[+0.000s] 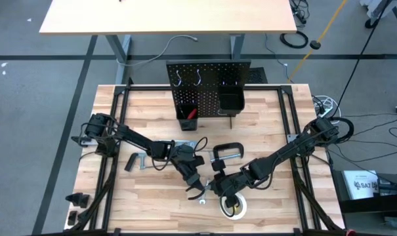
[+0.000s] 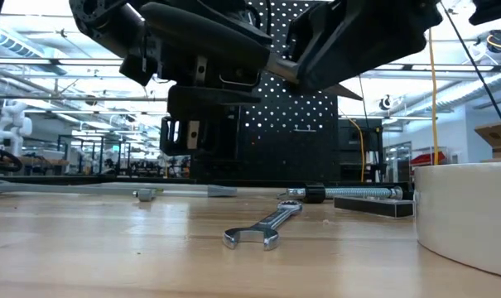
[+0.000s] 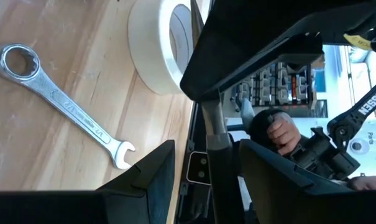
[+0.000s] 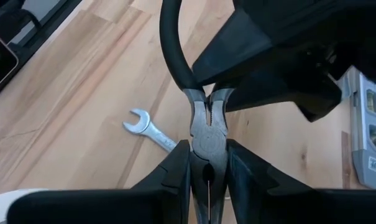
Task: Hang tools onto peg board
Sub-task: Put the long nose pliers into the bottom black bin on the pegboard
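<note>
The pliers [image 4: 206,140] hang in the air between my two grippers, over the table's near middle. My right gripper [image 1: 219,183] is shut on their head. Their black handles [image 4: 173,50] point away toward my left gripper [image 1: 197,185]. My left gripper is open, and its fingers [image 3: 153,180] stand on either side of one handle [image 3: 214,134] with a gap showing on each side. The wrench [image 1: 202,198] lies flat on the table below them, and the white tape roll [image 1: 232,206] lies beside it. The black peg board [image 1: 208,88] stands upright at the far middle. My right gripper pinches the pliers' head at the pivot [image 4: 206,144] between its two fingers [image 4: 178,171], one on each narrow edge. The fingers lie along the pliers. The handles stick out forward and the nose runs back between the fingers. The pliers are lifted clear of the table.
A black C-clamp [image 1: 228,152] lies behind the grippers. The silver level [image 1: 185,143] and the grey hacksaw [image 1: 138,160] lie to the left. A red-handled screwdriver [image 1: 191,113] stands in the peg board's left bin. A person's hand [image 3: 281,134] shows beyond the table.
</note>
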### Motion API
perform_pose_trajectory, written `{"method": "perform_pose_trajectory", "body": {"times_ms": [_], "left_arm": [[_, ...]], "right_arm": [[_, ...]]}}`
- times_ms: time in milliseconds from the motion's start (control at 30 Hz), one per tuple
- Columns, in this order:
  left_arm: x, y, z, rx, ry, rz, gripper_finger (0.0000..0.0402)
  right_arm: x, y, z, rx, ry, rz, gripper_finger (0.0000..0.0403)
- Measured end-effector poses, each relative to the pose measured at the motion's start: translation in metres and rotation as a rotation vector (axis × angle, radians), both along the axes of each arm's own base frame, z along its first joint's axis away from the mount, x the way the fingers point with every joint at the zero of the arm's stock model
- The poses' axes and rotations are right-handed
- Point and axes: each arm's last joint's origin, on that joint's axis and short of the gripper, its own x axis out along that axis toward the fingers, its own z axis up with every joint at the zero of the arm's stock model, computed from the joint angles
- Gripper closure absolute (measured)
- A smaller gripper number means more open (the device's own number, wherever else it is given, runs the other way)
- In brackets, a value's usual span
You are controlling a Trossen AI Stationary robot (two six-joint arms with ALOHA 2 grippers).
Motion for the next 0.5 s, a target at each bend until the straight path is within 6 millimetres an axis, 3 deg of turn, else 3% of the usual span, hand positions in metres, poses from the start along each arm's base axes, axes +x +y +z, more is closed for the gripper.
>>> {"method": "perform_pose_trajectory", "body": {"times_ms": [500], "left_arm": [[0.002, 0.005, 0.0019, 0.007, -0.036, 0.005, 0.0219]], "right_arm": [[0.005, -0.0046, 0.003, -0.008, -0.039, 0.011, 0.0335]]}}
